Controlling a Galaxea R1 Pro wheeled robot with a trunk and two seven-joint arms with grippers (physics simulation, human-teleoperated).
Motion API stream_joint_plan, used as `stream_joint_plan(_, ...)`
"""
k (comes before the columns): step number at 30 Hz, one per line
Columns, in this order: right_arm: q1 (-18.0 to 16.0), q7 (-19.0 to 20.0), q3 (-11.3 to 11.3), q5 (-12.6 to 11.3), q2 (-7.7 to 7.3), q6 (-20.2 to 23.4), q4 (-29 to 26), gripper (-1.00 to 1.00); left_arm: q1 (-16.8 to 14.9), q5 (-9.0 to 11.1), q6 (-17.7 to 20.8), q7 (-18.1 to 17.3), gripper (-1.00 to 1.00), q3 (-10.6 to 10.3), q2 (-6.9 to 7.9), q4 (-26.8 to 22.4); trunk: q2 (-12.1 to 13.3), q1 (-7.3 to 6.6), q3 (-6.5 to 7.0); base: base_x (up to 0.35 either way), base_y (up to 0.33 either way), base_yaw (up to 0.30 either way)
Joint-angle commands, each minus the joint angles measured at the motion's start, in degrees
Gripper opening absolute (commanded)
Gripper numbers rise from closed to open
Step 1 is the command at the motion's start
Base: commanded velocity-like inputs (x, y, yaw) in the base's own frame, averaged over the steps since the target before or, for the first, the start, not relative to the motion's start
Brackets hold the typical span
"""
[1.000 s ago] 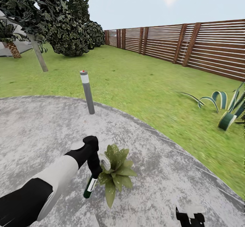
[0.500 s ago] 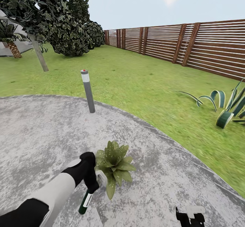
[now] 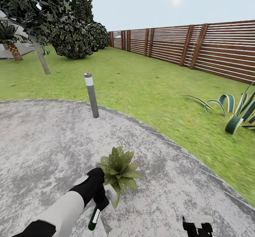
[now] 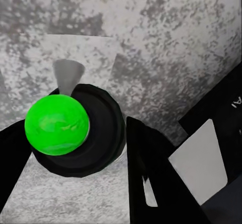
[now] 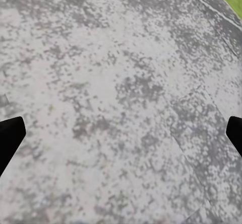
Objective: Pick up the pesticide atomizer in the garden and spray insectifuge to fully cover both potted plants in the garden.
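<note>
Head high; wrists close over paving (image 5: 121,83)

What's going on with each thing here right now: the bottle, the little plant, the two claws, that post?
pesticide atomizer: clamped in the left gripper, tilted, green end down.
potted plant: upright on the grey paving, right beside the left gripper.
right gripper: open, holding nothing, above the paving.
grey post: standing upright at the paving's edge.

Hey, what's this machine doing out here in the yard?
It is treating a plant with bug spray. Its left gripper is closed on a slim spray bottle, held right beside a small potted plant standing on the round grey paving. The right gripper hangs open and idle above the paving. Grey spray is visible at the nozzle.
</note>
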Motion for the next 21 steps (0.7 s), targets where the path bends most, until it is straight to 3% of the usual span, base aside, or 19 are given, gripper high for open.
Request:
stream_joint_plan(1,-0.04,-0.19,-0.43,0.61,0.01,-0.17,0.09,1.00,0.01,-0.52,0.36,0.37,-1.00,-0.01,0.04,0.01,-0.02,-0.01,-0.05,0.000,0.000,0.000)
stream_joint_plan(7,-0.04,-0.19,-0.49,0.61,-0.07,-0.17,0.16,1.00,1.93,-1.04,0.31,5.71,-1.00,0.16,0.69,0.31,-0.02,-0.01,-0.05,0.000,0.000,0.000)
stream_joint_plan(10,-0.04,-0.17,-0.50,0.61,-0.08,-0.17,0.19,1.00,3.07,-0.51,-0.23,6.33,-1.00,0.06,0.75,-0.14,-0.02,-0.01,-0.05,0.000,0.000,0.000)
stream_joint_plan(11,-0.04,-0.16,-0.49,0.61,-0.08,-0.17,0.18,1.00,3.12,-0.44,-0.16,6.26,-1.00,0.08,0.51,-0.36,-0.02,-0.01,-0.05,0.000,0.000,0.000)
stream_joint_plan(13,-0.04,-0.16,-0.51,0.61,-0.08,-0.17,0.16,1.00,3.15,0.46,-0.01,6.10,-1.00,0.16,-1.33,-1.07,-0.02,-0.01,-0.05,0.000,0.000,0.000)
stream_joint_plan(14,-0.04,-0.16,-0.50,0.61,-0.08,-0.17,0.16,1.00,3.18,2.34,0.02,6.12,-1.00,0.19,-2.05,-1.57,-0.02,-0.01,-0.05,0.000,0.000,0.000)
stream_joint_plan(17,-0.04,-0.15,-0.49,0.61,-0.08,-0.17,0.18,1.00,3.21,12.51,-0.23,6.66,-1.00,0.08,-2.05,-2.77,-0.02,-0.01,-0.05,0.000,0.000,0.000)
stream_joint_plan(19,-0.04,-0.14,-0.50,0.61,-0.08,-0.17,0.18,1.00,3.21,15.31,-0.43,6.75,-1.00,-0.11,-2.05,-2.73,-0.02,-0.01,-0.05,0.000,0.000,0.000)
stream_joint_plan(21,-0.04,-0.14,-0.47,0.61,-0.08,-0.17,0.15,1.00,3.60,15.94,-0.48,6.73,-1.00,-0.38,-2.05,-2.35,-0.02,-0.01,-0.05,0.000,0.000,0.000)
